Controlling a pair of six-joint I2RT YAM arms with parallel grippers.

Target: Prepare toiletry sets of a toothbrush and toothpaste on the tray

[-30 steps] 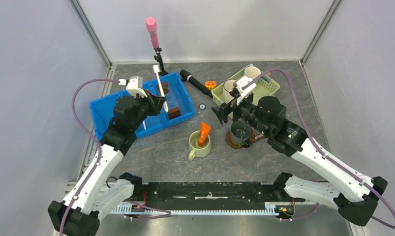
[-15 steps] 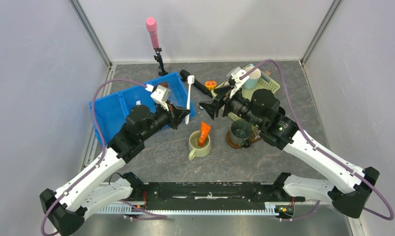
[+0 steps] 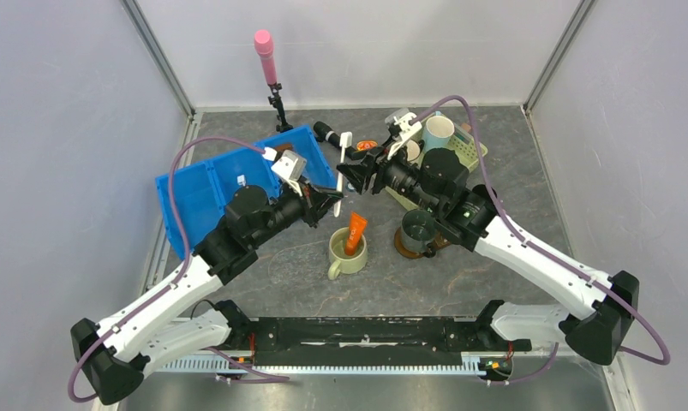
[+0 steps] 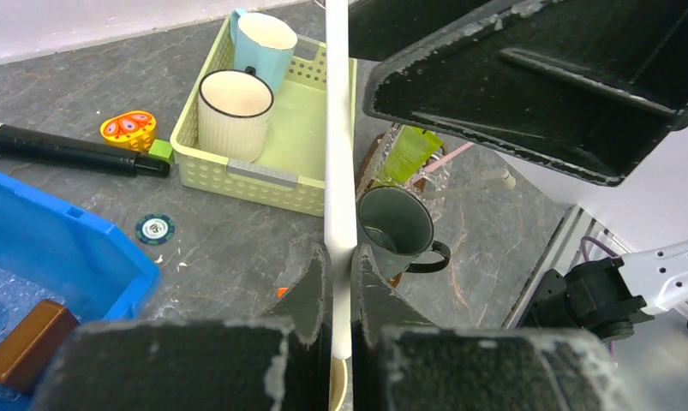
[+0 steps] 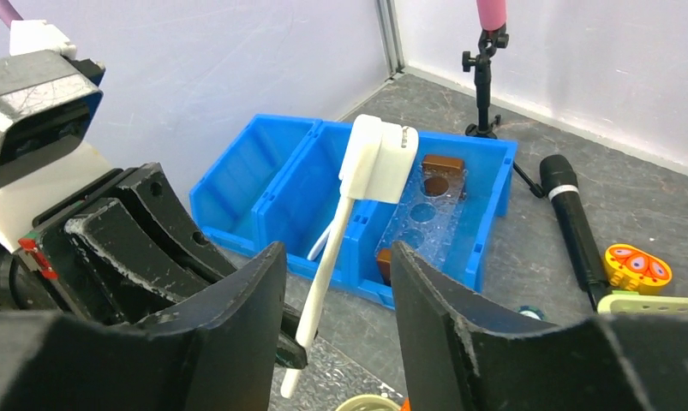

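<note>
Toothbrush [image 4: 338,128] stands upright mid-frame, pinched low by my left fingers [image 4: 310,291]; my right fingers [image 5: 237,317] spread either side of it.

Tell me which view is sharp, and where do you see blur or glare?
Top external: even, soft light, sharp, no glare. Left wrist: the white toothbrush is washed out to flat white, the left pincer near the lens is soft, the green basket is sharp. Right wrist: the right pincer looks big and slightly blurred; the blue bin is clear.
</note>
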